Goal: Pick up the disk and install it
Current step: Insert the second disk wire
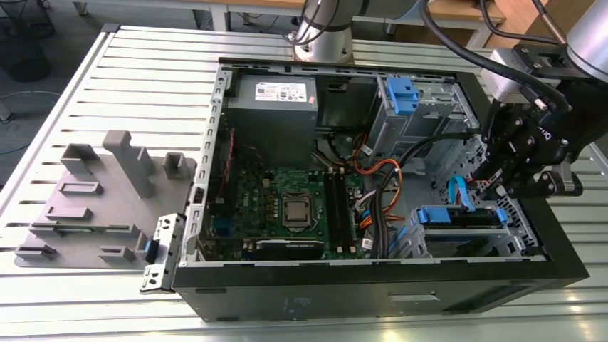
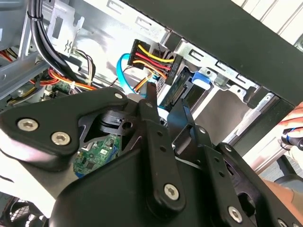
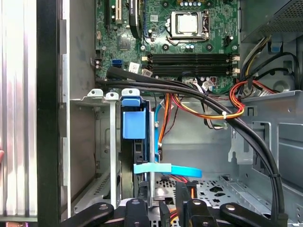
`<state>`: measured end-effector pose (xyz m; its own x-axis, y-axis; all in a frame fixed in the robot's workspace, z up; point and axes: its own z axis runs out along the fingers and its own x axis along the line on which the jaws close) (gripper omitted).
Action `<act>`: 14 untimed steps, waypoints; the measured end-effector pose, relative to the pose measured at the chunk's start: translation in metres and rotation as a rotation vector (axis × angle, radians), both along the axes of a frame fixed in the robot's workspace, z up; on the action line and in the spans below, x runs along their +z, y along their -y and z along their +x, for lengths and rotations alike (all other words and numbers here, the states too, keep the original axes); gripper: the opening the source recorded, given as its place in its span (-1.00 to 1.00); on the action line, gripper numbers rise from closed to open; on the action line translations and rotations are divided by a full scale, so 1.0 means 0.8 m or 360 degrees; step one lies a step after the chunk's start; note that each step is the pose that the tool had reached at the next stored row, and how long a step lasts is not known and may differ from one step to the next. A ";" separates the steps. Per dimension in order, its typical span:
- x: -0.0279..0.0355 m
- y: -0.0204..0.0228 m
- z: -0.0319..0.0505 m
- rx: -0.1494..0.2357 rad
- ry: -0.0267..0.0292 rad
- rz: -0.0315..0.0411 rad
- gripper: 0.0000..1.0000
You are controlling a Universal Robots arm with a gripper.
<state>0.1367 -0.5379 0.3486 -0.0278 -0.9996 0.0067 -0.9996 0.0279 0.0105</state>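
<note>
Covering most of the slatted table (image 1: 114,71), the open computer case (image 1: 380,296) lies on its side, a grey fixture plate (image 1: 85,214) beside its edge at the exterior view's left. Inside, the motherboard (image 1: 275,196) takes the middle of the case floor and the grey power supply box (image 1: 275,107) fills the far corner at the exterior view's left. The gripper (image 1: 502,187) hangs over the case's edge at the exterior view's right, reaching down toward the drive cage (image 1: 418,246) in the near corner there. Whether it is spread or pinching anything I cannot tell (black linkages cover the spot in both wrist views). The disk (image 1: 446,216) stands in that cage, just beside the gripper; in the first wrist view it is edge-on between the cage's silver rails, close to the case's black wall. Another blue carrier (image 1: 401,96) sits in the far bay, well apart. A black cable bundle (image 3: 189,90) crosses above the cage, a blue flat cable (image 3: 165,169) lies across the disk's end, and a connector (image 2: 156,59) with yellow, red and black wires is just beyond the gripper.

By my reading the picking-up is done and the installing is in hand, near its end, since the disk looks seated. Any further move calls for short travel and a path clear of those cables.
</note>
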 end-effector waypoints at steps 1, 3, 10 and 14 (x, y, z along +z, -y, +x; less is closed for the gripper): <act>-0.0003 0.0000 0.001 0.0000 0.00000 0.0000 -0.27; -0.0008 0.0000 0.005 0.0000 0.00000 0.0000 -0.27; -0.0023 -0.0001 0.014 0.0000 0.00000 0.0000 -0.27; -0.0034 -0.0002 0.019 0.0000 0.00000 0.0000 -0.27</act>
<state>0.1522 -0.5377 0.3458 -0.0279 -0.9996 0.0069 -0.9996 0.0280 0.0105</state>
